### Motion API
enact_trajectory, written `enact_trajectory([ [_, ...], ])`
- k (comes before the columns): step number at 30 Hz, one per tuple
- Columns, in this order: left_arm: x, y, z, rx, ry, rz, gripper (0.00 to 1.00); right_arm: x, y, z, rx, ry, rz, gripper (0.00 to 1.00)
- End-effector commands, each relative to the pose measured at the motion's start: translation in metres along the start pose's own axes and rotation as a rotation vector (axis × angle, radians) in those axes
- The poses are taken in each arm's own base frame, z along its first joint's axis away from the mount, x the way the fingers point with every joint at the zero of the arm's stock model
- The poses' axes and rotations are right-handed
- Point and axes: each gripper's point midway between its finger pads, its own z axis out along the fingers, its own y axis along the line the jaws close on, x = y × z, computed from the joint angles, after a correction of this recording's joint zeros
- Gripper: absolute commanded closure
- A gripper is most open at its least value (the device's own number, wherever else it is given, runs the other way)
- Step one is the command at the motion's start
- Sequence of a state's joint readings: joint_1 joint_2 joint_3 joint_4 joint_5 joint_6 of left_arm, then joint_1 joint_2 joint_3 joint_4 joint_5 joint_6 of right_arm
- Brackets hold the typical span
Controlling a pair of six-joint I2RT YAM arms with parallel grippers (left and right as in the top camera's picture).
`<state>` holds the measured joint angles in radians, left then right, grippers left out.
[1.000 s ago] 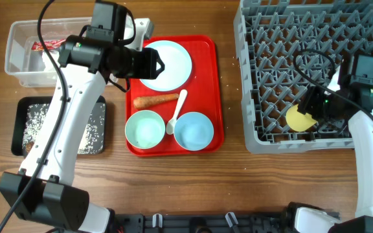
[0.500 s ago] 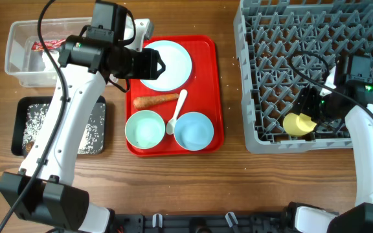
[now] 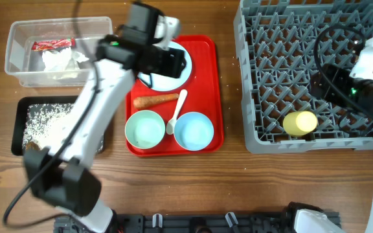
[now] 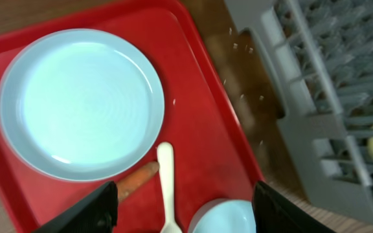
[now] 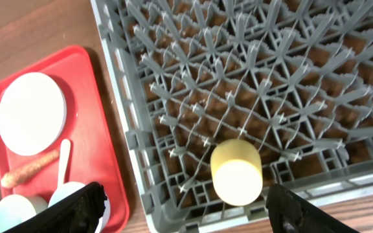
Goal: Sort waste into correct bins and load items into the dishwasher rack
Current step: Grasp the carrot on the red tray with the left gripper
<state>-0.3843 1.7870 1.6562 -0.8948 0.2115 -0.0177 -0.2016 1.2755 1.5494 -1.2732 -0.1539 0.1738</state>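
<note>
My left gripper [image 3: 172, 63] [image 4: 186, 210] hangs open over the pale blue plate [image 3: 181, 76] [image 4: 79, 103] on the red tray, with nothing between its fingers. Below the plate lie the carrot [image 3: 155, 101] [image 4: 138, 180] and the white spoon [image 3: 177, 111] [image 4: 166, 188], then two bowls [image 3: 144, 128] [image 3: 193, 130]. The yellow cup [image 3: 300, 122] [image 5: 236, 171] lies on its side in the grey rack [image 3: 283, 39] [image 5: 193, 77], near its front edge. My right gripper [image 3: 326, 84] [image 5: 193, 217] is open above the rack, apart from the cup.
The clear tub [image 3: 18, 71] at the back left holds the red wrapper [image 3: 52, 44] and white tissue [image 3: 60, 60]. The black tray [image 3: 19, 123] in front of it holds rice [image 3: 47, 123] and a brown scrap [image 3: 31, 146]. A few grains lie on the wood [image 4: 241, 97] beside the red tray [image 3: 206, 90].
My left arm has moved a little further right over the plate. My right gripper has opened, left the cup lying in the rack and drawn back.
</note>
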Motion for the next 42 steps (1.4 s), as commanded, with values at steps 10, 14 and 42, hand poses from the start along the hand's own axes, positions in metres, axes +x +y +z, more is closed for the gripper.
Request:
enact_trajectory([
  [10, 0.039, 0.015, 0.122, -0.190, 0.178, 0.106, 0.46, 0.004, 0.006, 0.001, -0.035, 0.027, -0.041, 0.17],
  [14, 0.037, 0.029, 0.117, -0.237, 0.168, -0.014, 0.46, 0.001, 0.016, 0.001, -0.092, 0.019, -0.043, 0.18],
  [42, 0.148, 0.093, 0.124, -0.130, 0.664, 0.177, 0.42, 0.003, 0.013, 0.009, -0.078, 0.048, -0.064, 0.18],
])
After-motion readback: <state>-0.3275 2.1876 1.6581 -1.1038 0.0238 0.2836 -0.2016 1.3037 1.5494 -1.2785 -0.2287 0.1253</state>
